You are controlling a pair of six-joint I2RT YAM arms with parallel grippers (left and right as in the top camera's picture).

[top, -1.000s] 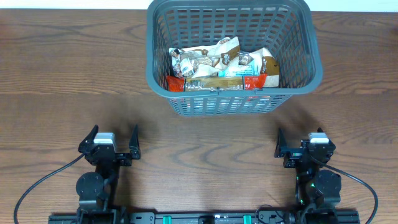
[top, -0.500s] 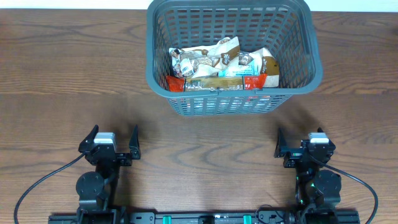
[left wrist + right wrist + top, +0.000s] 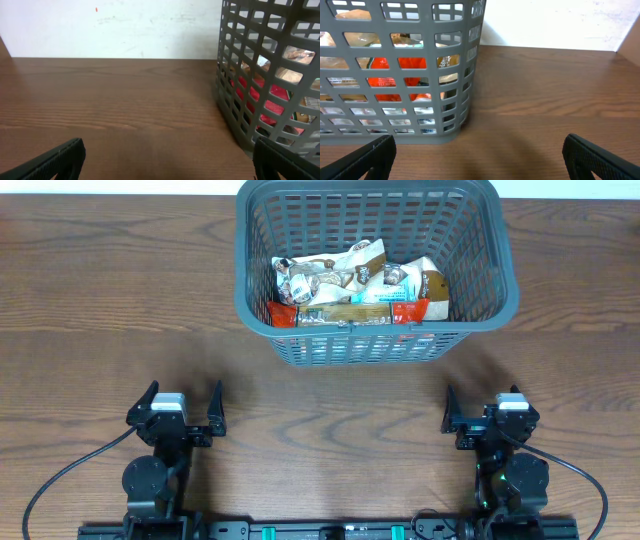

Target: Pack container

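Nothing has changed over the last second: the container (image 3: 355, 345) is found in the same place, at the far middle of the table (image 3: 100, 300), and both arms have stayed parked at the near edge. The left gripper (image 3: 184, 392) is held with its jaws spread wide and nothing between them, and the same is seen of the right gripper (image 3: 485, 405). The packets (image 3: 355, 285) are heaped in the near half of the container, against its front wall, with some reaching the far part of the bottom too. No loose packet is seen on the table in any view, so the packing is judged to be done, or at least paused with nothing in hand. The container's far rim lies close to the table's back edge, where a white wall (image 3: 125, 25) rises, so little room is left behind it. A broad strip of bare wood is left between the grippers and the front wall of the container, and open table is seen to either side of it. Any further reach would best be made from above, over the tall rim, since the lattice sides stand well above the packets.
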